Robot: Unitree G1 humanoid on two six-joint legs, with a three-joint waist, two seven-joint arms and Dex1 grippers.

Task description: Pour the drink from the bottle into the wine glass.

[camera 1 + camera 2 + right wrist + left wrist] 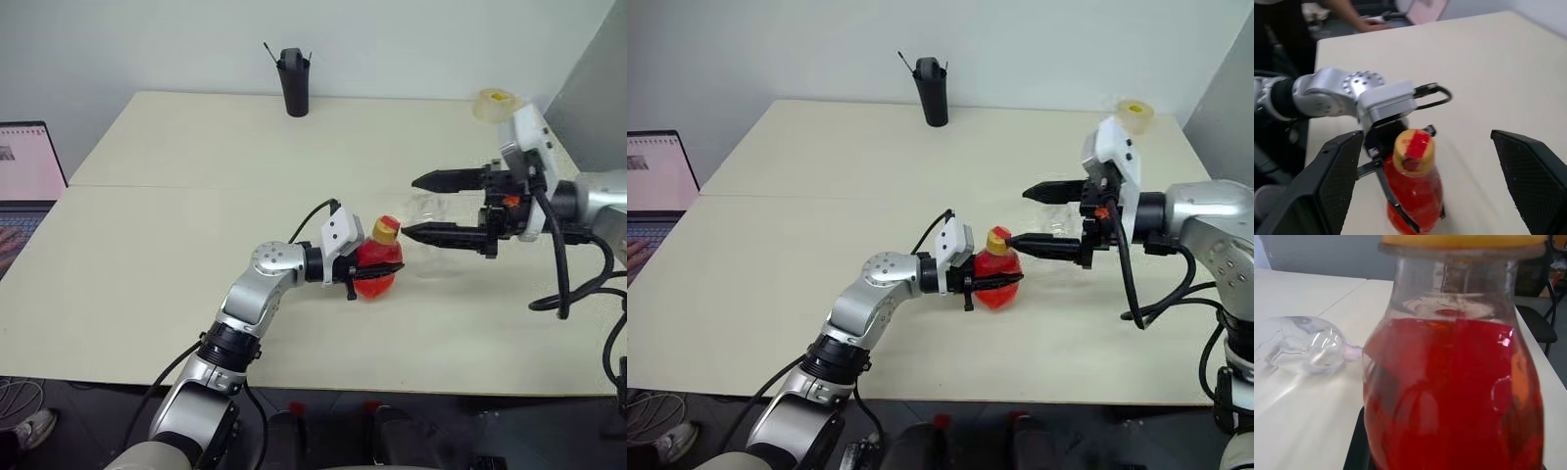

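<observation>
My left gripper (373,276) is shut on the round body of the bottle (376,262) and holds it upright just above the table. The bottle is clear and nearly full of the red-orange drink (1449,396). Its yellow cap (1411,147), with a red mark on top, is on. My right gripper (409,207) stands open and level beside the bottle's right, its lower finger (441,233) close to the cap. The wine glass (1303,346) lies on its side on the table behind the bottle, a faint clear shape (433,206) between my right fingers.
A black pen holder (294,83) stands at the table's far edge. A yellow tape roll (495,102) sits at the far right corner. An open laptop (24,176) is off the table's left edge, with a person's hand (1369,22) by it.
</observation>
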